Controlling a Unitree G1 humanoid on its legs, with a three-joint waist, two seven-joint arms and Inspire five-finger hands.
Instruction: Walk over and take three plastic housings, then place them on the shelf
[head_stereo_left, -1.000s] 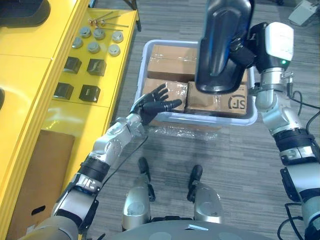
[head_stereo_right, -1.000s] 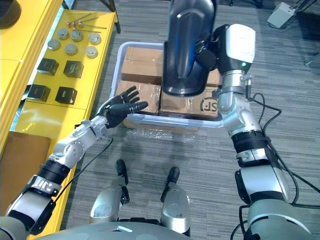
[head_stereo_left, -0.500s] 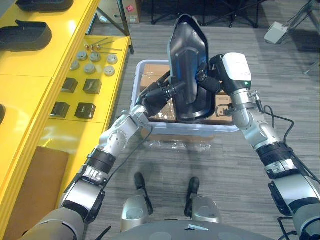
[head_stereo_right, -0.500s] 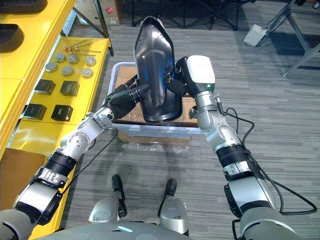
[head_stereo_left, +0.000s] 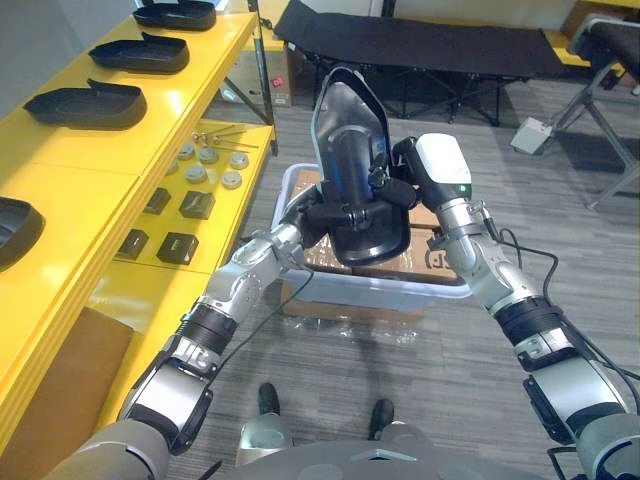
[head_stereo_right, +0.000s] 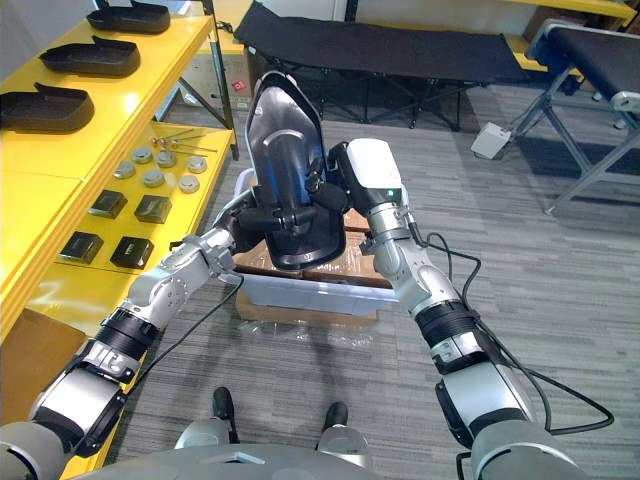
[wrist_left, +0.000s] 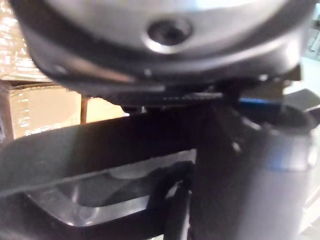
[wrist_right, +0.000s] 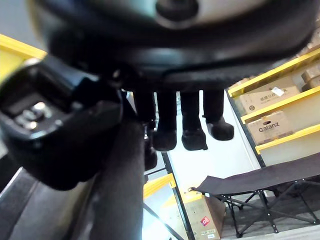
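A black plastic housing (head_stereo_left: 352, 165) stands upright in the air above the white bin (head_stereo_left: 385, 292), its hollow side facing me. My left hand (head_stereo_left: 322, 213) reaches in from the lower left, with its fingers open at the housing's lower part. From the right, my right hand (head_stereo_left: 393, 188) grips the housing's edge; in the right wrist view the thumb (wrist_right: 65, 150) presses on the housing (wrist_right: 117, 200) and the fingers (wrist_right: 192, 132) hang behind it. The left wrist view shows the housing's dark rim (wrist_left: 95, 142) right against the hand.
The white bin holds cardboard boxes (head_stereo_right: 330, 268) on the floor. A yellow shelf (head_stereo_left: 60, 160) runs along the left with black housings (head_stereo_left: 87, 103) on top. Small black boxes (head_stereo_left: 178, 246) and round metal parts (head_stereo_left: 208, 172) lie on its lower level. A black cot (head_stereo_left: 440, 45) stands behind.
My left hand has left the bin's edge and moved up to the housing, which my right hand has swung upright. The camera has tilted up, showing more of the shelf.
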